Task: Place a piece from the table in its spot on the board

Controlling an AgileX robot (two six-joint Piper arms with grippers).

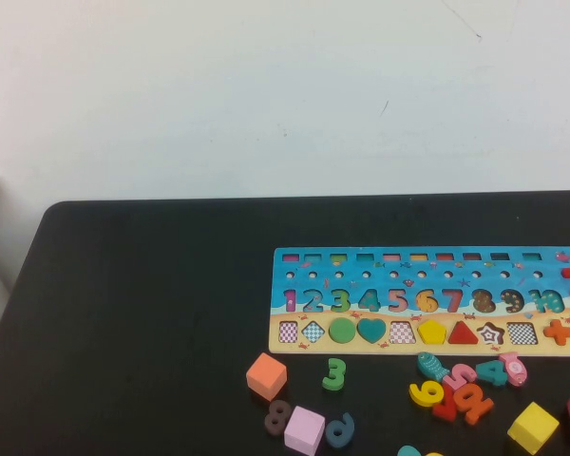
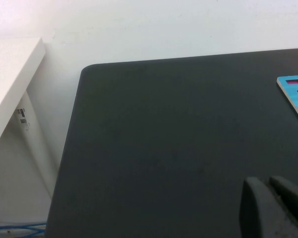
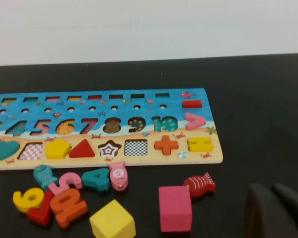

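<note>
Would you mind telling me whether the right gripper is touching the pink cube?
Apart. In the right wrist view the shut right gripper sits beside the pink cube, with bare black table plainly between them.

- In the high view, the left half and the upper band of the black surface (image 1: 152, 313) lie bare: wide free room there.
- The board (image 1: 427, 299) fills the right middle, its shape row mostly filled, including the yellow pentagon (image 1: 431, 331).
- Loose pieces crowd the lower right: orange cube (image 1: 266, 375), pink-violet cube (image 1: 304, 429), yellow cube (image 1: 532, 427), a heap of numbers (image 1: 456, 389).
- Left claw (image 2: 275, 208) hangs over bare surface; right claw (image 3: 278, 210), closed, is near a magenta cube (image 3: 175, 208).
</note>
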